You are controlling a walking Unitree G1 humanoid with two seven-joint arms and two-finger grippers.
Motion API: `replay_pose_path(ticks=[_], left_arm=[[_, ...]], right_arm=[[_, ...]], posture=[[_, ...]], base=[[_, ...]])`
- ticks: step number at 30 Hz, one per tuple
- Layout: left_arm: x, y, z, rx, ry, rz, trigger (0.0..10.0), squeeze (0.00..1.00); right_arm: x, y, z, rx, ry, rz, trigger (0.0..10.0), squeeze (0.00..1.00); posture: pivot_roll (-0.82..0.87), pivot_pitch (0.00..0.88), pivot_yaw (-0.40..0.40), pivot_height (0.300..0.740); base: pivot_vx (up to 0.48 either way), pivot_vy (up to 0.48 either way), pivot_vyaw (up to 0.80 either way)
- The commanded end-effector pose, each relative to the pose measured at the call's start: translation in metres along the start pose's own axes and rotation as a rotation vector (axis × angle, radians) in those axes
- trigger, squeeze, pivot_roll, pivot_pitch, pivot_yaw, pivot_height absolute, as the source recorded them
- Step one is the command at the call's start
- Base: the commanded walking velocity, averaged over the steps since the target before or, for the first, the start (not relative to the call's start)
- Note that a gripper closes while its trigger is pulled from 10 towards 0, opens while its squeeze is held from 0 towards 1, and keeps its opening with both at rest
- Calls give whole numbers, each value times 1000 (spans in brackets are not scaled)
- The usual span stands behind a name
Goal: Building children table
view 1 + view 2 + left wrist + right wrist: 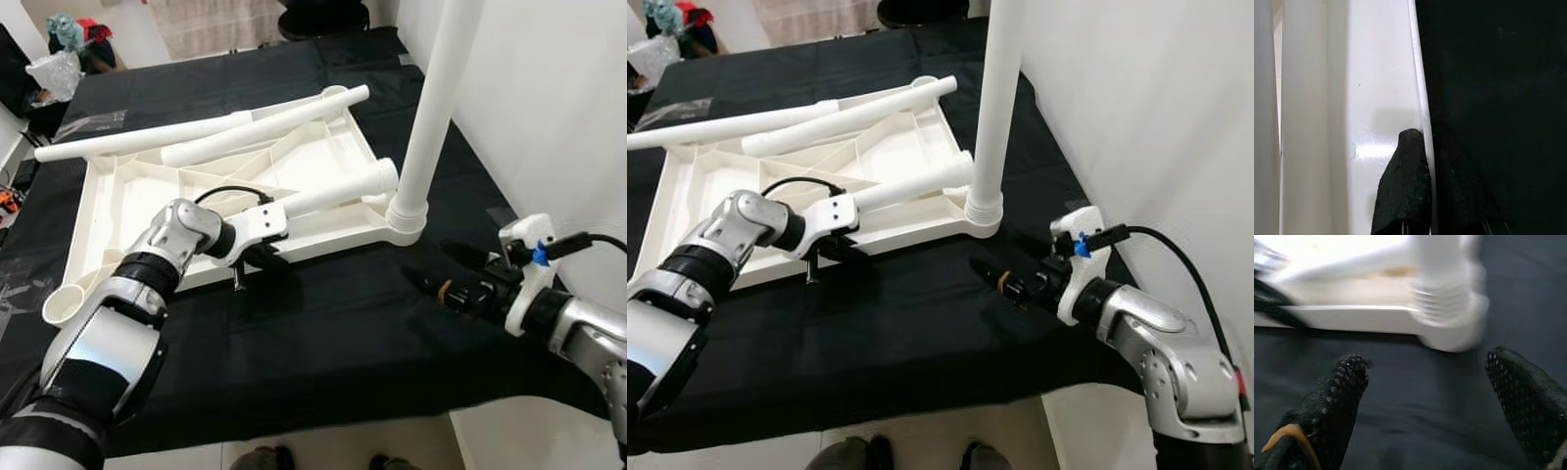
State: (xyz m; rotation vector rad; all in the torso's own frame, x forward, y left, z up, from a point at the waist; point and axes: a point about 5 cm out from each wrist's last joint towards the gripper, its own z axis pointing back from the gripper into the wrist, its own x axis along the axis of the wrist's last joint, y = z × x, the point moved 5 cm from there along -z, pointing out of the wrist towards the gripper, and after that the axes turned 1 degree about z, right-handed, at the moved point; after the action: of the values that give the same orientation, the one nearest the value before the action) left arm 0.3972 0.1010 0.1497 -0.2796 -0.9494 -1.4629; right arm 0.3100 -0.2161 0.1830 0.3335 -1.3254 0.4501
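From the left eye, one upturned white plastic ribbed table panel (137,196) is lying on the black-clothed tabletop (323,333). Four white plastic tube legs are showing: one is standing upright (436,108) in the panel's near right corner socket, two are lying along the panel's far edge (147,137) (265,122), and one is lying inside the panel (338,193) toward that socket.

From the right eye, the left gripper (828,257) is sitting at the panel's near rim, and the right gripper (1004,269) is hovering right of the corner socket.

In the left wrist view, its jaws are clamped on the panel rim.

In the right wrist view, the jaws are spread apart, empty, facing the socket.
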Motion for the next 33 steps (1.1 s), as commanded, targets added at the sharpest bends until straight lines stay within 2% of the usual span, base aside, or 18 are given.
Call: replay_pose_path(ticks=[1,4,6,10,12,19,20,27,33], left_arm=[[-28,-14,7,-52,72,2,0,0],[-32,-19,11,-63,68,-6,0,0],[-39,-27,21,-74,63,-17,0,0],[-43,-30,26,-76,62,-17,0,0],[-50,-38,35,-75,69,-13,0,0],[-54,-48,45,-72,71,-7,0,0],[-55,-54,52,-71,77,-8,0,0],[-58,-62,65,-67,108,-4,0,0],[-59,-66,68,-72,129,-7,0,0]], right_arm=[[-3,-18,0,-83,13,20,10000,0],[0,-24,1,-97,8,28,10000,0],[2,-30,3,-111,5,46,10000,0],[3,-33,3,-118,4,56,10000,0],[6,-36,4,-127,-15,53,10000,0],[10,-37,3,-120,-32,59,10000,0],[11,-39,1,-121,-41,66,10000,0],[12,-39,-3,-118,-54,68,10000,0],[13,-39,-5,-117,-63,64,10000,0]], posture=[[27,174,63,740],[29,166,60,740],[23,160,60,740],[25,160,57,740],[29,155,52,740],[26,151,49,740],[25,148,45,740],[27,150,41,740],[30,151,40,740]], base=[[0,0,0],[0,0,0],[0,0,0],[0,0,0],[0,0,0],[0,0,0],[0,0,0],[0,0,0],[0,0,0]])
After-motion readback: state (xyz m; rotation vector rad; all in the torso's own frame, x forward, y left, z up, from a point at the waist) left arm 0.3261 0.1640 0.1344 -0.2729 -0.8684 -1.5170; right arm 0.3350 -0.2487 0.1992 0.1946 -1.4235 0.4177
